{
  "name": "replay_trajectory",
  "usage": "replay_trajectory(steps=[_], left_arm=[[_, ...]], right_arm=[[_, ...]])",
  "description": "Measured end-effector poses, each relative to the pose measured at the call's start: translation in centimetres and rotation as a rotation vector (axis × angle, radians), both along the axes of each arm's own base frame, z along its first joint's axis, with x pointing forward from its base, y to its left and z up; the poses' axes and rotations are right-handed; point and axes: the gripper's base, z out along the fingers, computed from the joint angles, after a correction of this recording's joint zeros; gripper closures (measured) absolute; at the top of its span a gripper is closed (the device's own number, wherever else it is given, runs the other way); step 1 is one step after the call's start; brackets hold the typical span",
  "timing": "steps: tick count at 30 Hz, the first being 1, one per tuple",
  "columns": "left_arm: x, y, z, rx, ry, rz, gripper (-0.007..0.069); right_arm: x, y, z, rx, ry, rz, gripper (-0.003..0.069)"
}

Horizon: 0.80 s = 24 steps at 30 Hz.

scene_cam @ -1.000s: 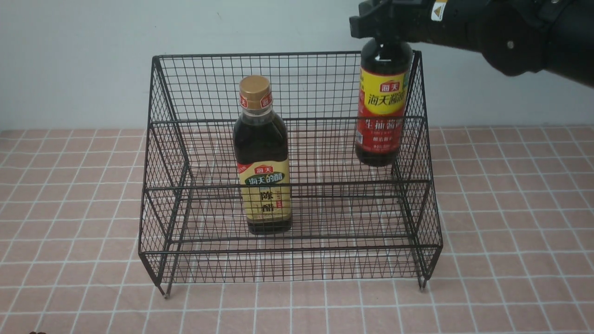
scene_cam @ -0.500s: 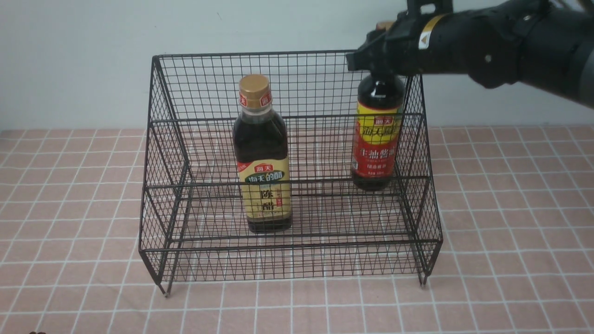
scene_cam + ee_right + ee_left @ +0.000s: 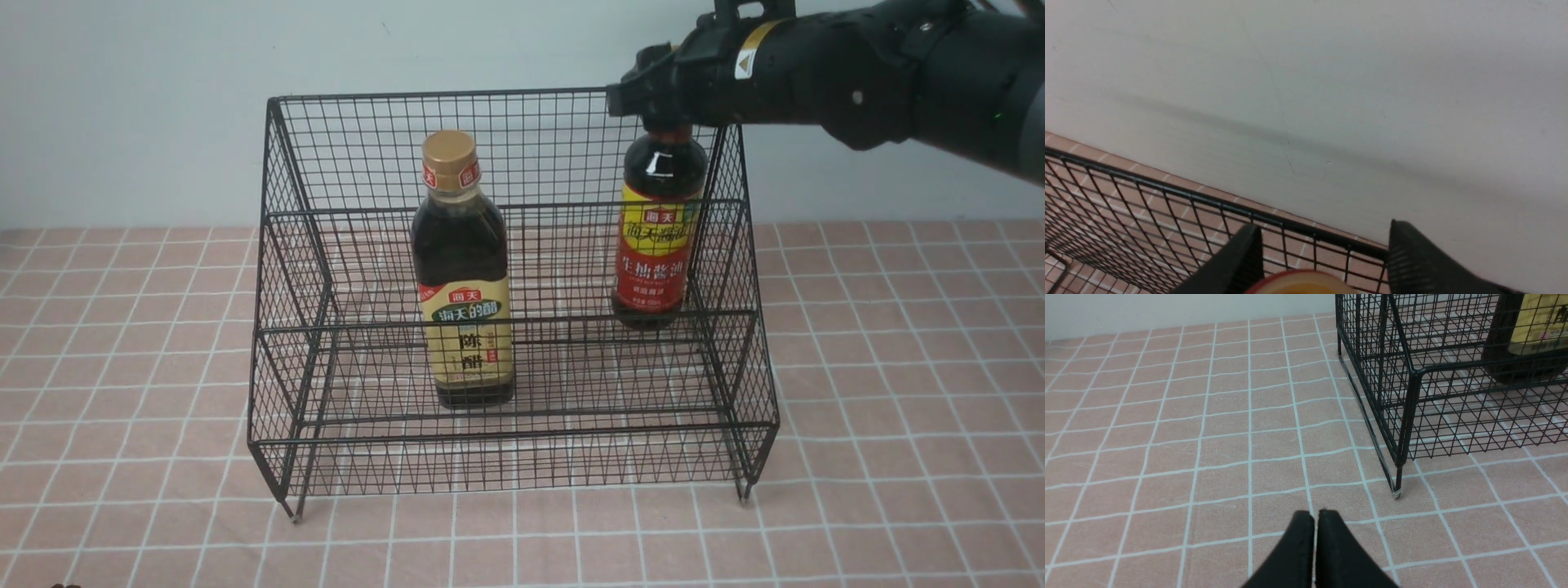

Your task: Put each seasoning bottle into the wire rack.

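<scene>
In the front view, the right hand [image 3: 665,86] hides most of the red-labelled bottle's cap and neck, upper right of the frame, and its arm runs off the right edge. The tan-labelled bottle [image 3: 1527,339] is cut off by the left wrist view's edge; the right hand's fingers [image 3: 1425,257] look blurred.

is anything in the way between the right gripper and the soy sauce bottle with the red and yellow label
Nothing visible: the right gripper is open around the neck of the soy sauce bottle, which is inside the wire rack.
</scene>
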Motion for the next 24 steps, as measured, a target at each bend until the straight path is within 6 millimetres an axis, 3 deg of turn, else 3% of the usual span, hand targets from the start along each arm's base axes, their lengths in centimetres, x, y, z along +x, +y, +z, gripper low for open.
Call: replay_trajectory(steps=[2,5,12,14,15,22,24], left_arm=[[0.0,0.0,0.0,0.0,0.0,0.0,0.0631],[0.0,0.0,0.0,0.0,0.0,0.0,0.0631],[0.0,0.0,0.0,0.0,0.0,0.0,0.0631],[0.0,0.0,0.0,0.0,0.0,0.0,0.0631],[0.0,0.0,0.0,0.0,0.0,0.0,0.0631],[0.0,0.0,0.0,0.0,0.0,0.0,0.0631],[0.0,0.0,0.0,0.0,0.0,0.0,0.0631]], right_arm=[[-1.0,-0.3,1.6,0.004,-0.01,0.0,0.02],[-2.7,-1.1,4.1,0.01,-0.025,-0.007,0.0169],[-8.8,-4.1,10.7,-0.007,-0.043,-0.027,0.018],[-12.0,-5.7,12.8,-0.034,-0.028,-0.026,0.0239],[-12.3,-5.8,12.8,-0.045,-0.019,-0.023,0.0253],[-21.7,-9.5,17.1,0.007,0.021,0.019,0.0596],[-25.7,-10.8,19.0,0.078,-0.046,0.059,0.0655]])
